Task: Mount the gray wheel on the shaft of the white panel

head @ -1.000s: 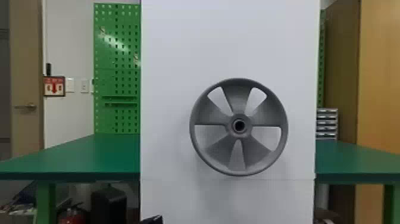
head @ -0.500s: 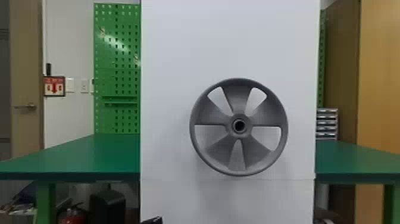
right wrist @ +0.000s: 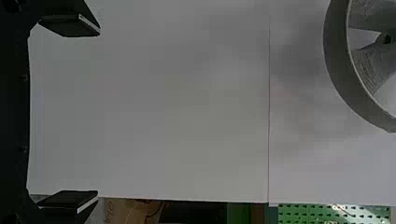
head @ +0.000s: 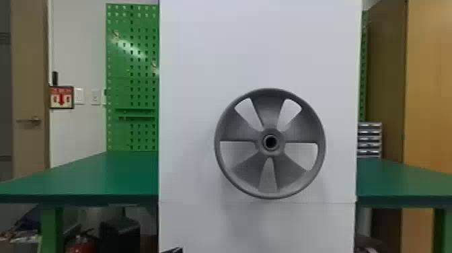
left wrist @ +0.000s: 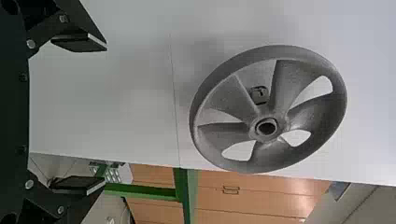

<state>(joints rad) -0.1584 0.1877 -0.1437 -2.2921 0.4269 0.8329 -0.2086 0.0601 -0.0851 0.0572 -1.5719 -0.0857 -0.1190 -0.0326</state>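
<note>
Gray wheel (head: 270, 181) upright in front of white panel (head: 201, 67) — left fingers (head: 172, 250) and right fingers (right wrist: 70, 26) spread wide.

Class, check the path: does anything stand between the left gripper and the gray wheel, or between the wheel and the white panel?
Nothing visible stands between the left gripper and the gray wheel. The wheel is already up at the white panel, with no visible obstacle between; how fully it is seated, I can't tell.

A green table (head: 87, 178) stands before a green pegboard (head: 133, 80).
</note>
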